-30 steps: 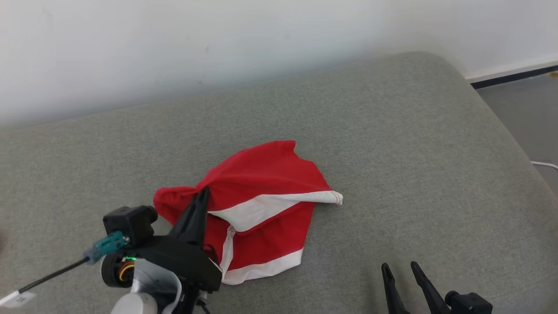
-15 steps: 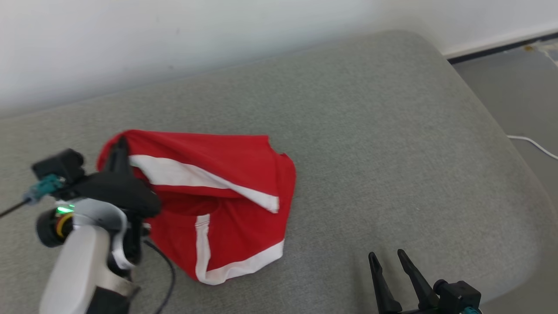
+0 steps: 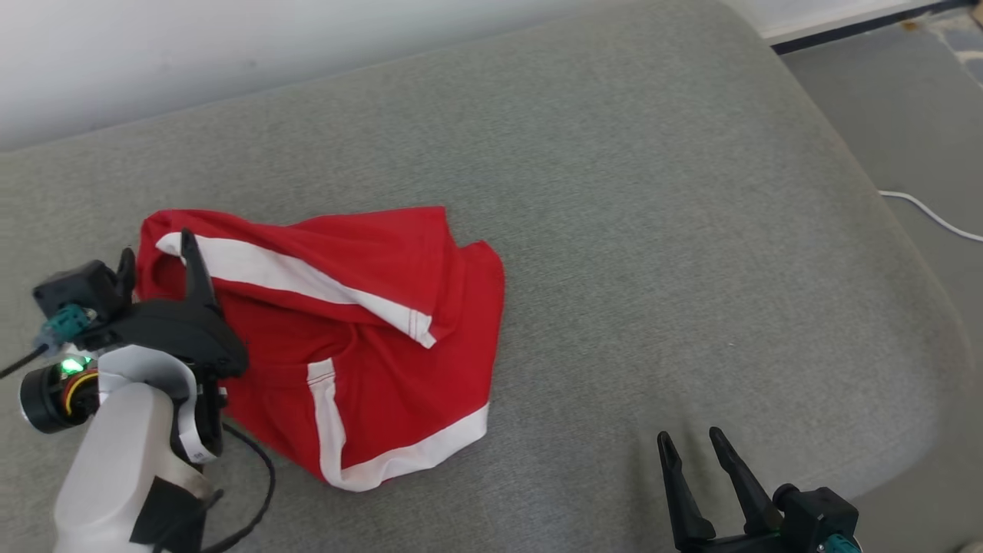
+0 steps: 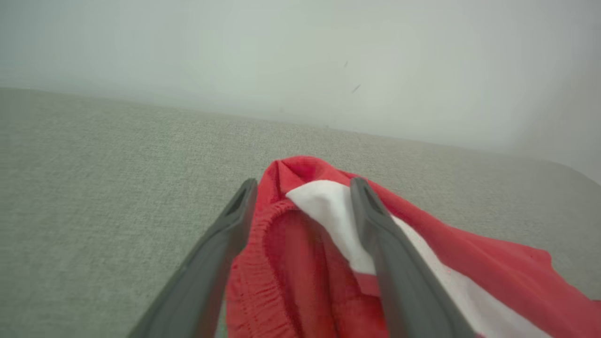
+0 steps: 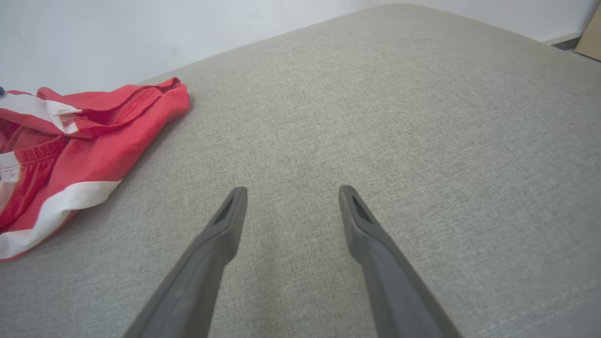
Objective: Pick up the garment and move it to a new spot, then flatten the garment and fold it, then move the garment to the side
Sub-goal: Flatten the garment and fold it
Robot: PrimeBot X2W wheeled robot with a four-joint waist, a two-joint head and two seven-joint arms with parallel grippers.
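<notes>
Here's the red garment [image 3: 369, 307] with its white trim, lying crumpled on the grey cushion [image 3: 653, 230] in the left half of the head view. One white-banded flap is folded across its middle. The left gripper [image 3: 156, 250] sits at the garment's upper-left corner, at the left edge of the frame, with a dark finger on either side of the bunched fabric.

In the left wrist view, the left gripper [image 4: 303, 183] has its jaws spread wide. The elastic waistband and a white stripe of the garment [image 4: 291, 263] lie loose between them in the centre of the picture, not pinched.

Over in the lower right of the head view, the right gripper [image 3: 689, 436] stands well apart from the cloth. In the right wrist view, the right gripper [image 5: 293, 189] is also parted and empty over bare cushion, with the garment [image 5: 70, 141] off at the left edge. A white cable [image 3: 929, 215] trails across the floor [image 3: 906, 100] at the right.
</notes>
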